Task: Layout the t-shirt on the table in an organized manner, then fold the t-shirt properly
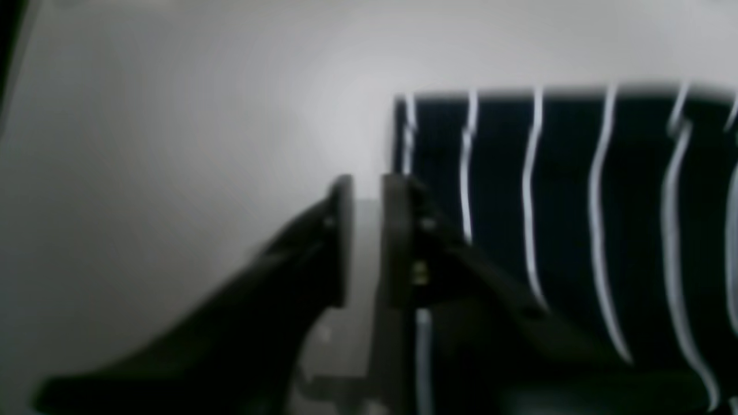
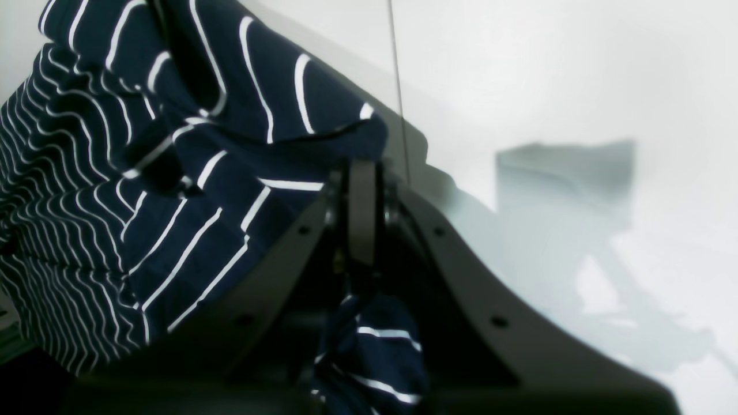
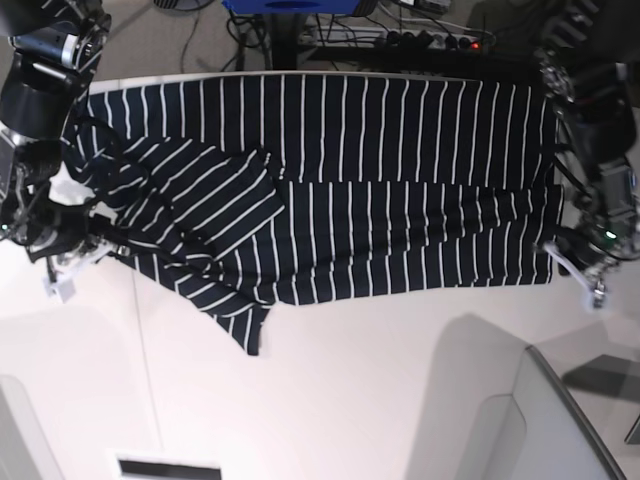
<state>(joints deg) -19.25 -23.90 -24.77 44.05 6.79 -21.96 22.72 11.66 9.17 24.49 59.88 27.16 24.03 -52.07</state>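
I see my right hand (image 2: 362, 213) pinched shut on a fold of the t-shirt (image 3: 380, 190), which lies spread across the white desk (image 3: 380, 400), while my left hand (image 1: 366, 242) sits slightly parted, empty, beside its corner.

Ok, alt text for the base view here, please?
A striped t-shirt lies spread lengthwise across the far side of a white table, its sleeve end on the view's left folded over and rumpled. The right gripper pinches that rumpled end; the left gripper sits at the opposite edge.
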